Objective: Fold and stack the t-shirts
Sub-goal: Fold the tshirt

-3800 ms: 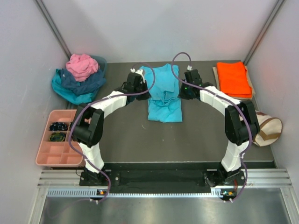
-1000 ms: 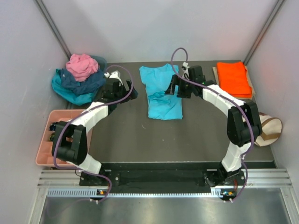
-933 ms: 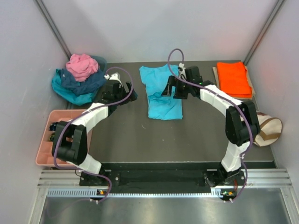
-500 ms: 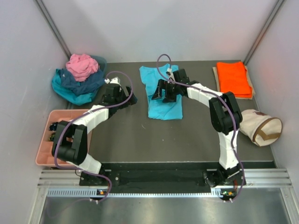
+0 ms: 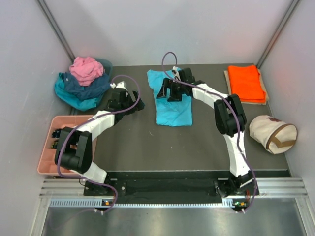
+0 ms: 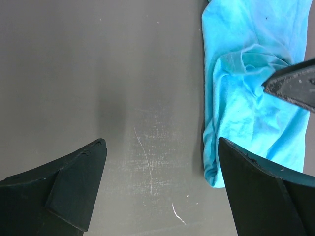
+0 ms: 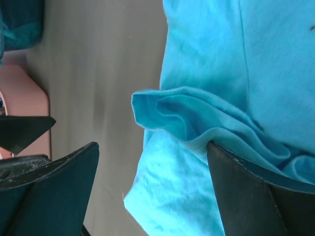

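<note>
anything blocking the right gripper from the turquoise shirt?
Nothing visible. The right gripper is open directly over a bunched fold of the turquoise shirt. The left gripper sits to the side, over the table.

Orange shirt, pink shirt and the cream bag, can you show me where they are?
orange t-shirt (image 5: 245, 83), top view, middle of the folded cloth
pink t-shirt (image 5: 86, 69), top view, middle of the crumpled bundle on the pile
cream canvas bag (image 5: 266, 130), top view, its cream side

The left arm bows out to the left, and the left gripper (image 5: 134, 103) sits low with its jaws spread wide. The right arm stretches forward and curls leftward, and the right gripper (image 5: 165, 93) is likewise parted wide.
</note>
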{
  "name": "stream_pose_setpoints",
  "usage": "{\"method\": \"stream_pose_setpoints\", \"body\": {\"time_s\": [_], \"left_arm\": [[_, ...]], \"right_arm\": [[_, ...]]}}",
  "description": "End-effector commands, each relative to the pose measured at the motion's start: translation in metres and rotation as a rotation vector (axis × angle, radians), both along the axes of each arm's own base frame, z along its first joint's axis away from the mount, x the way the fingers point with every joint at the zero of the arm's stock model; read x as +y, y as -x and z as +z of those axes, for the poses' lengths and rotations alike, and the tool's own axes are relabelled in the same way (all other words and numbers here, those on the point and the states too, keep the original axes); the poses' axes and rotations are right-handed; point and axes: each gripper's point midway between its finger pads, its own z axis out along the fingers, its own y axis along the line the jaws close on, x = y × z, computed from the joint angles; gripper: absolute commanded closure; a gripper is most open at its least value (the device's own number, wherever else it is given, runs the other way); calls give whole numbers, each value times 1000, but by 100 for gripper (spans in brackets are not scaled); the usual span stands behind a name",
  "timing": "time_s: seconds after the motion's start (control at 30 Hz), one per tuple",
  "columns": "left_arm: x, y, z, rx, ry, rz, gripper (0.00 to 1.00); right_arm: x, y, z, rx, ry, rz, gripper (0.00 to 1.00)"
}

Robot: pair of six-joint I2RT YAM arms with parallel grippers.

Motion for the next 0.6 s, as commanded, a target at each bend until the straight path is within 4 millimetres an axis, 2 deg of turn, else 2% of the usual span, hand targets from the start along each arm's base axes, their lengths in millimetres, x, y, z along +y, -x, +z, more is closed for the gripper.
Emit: {"method": "stream_pose_setpoints", "body": {"time_s": [0.0, 0.17, 0.3, 0.33, 0.43, 0.47, 0.5, 0.57], "left_arm": [[-1, -11, 10, -48, 0, 7, 1], [-1, -10, 11, -47, -2, 6, 1], [1, -8, 16, -58, -3, 7, 1], [2, -2, 10, -30, -11, 7, 1], [2, 1, 12, -34, -2, 9, 1], [1, 1, 12, -33, 2, 4, 1], [0, 4, 11, -29, 10, -5, 1], [-4, 6, 12, -33, 23, -21, 1]], "right_arm": [[2, -26, 9, -68, 0, -22, 10], [-7, -54, 17, -146, 23, -76, 10], [-18, -75, 46, -252, 6, -118, 10], [-24, -80, 54, -275, 3, -133, 10], [-39, -96, 81, -365, 6, -192, 10], [-43, -97, 90, -390, 11, -198, 10], [-48, -97, 109, -426, 9, -211, 10], [-63, -90, 111, -433, 60, -235, 10]]}}
